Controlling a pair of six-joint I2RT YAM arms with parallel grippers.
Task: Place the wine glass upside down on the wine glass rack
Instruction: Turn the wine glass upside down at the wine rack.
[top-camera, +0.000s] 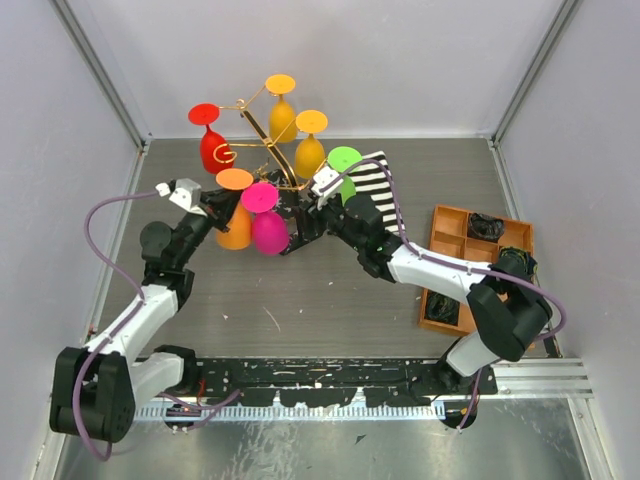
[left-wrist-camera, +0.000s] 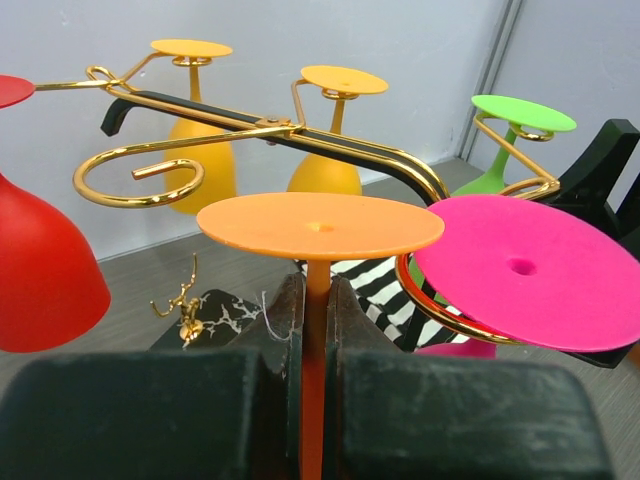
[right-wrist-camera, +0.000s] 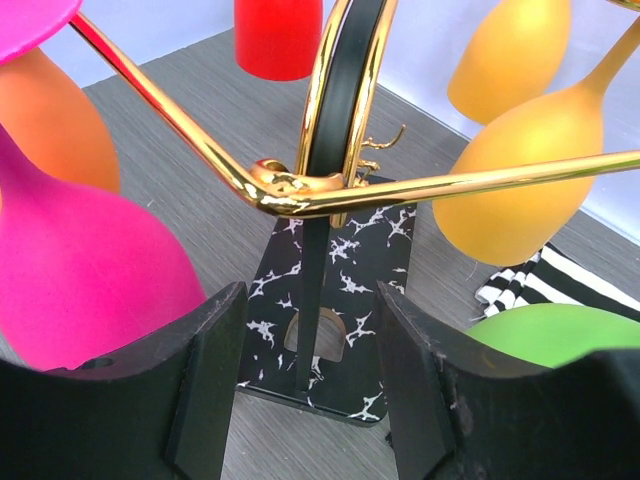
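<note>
Near the middle of the grey wood-grain surface (top-camera: 300, 300), the left tool (left-wrist-camera: 315, 300) is pinching the thin stem of an orange plastic wine glass (left-wrist-camera: 320, 225), its jaws closed tight on it. The glass is hanging upside down, foot disc uppermost and level, sitting in front of the empty curled arm of the tall gold wire wine glass rack (right-wrist-camera: 300, 190), just beside a pink upside-down glass (left-wrist-camera: 530, 270). I cannot tell whether the orange foot is resting on any arm. A red glass (left-wrist-camera: 40, 270), two amber-yellow glasses (left-wrist-camera: 200, 150) (left-wrist-camera: 325, 175) and a green glass (left-wrist-camera: 520, 112) are hanging foot-up on the other arms. The right tool (right-wrist-camera: 312, 300) is reaching in from the other side, its jaws standing about halfway apart well above the square black white-veined base (right-wrist-camera: 350, 250). A black-and-white striped cloth (top-camera: 372, 180) is lying to the right of the rack.
</note>
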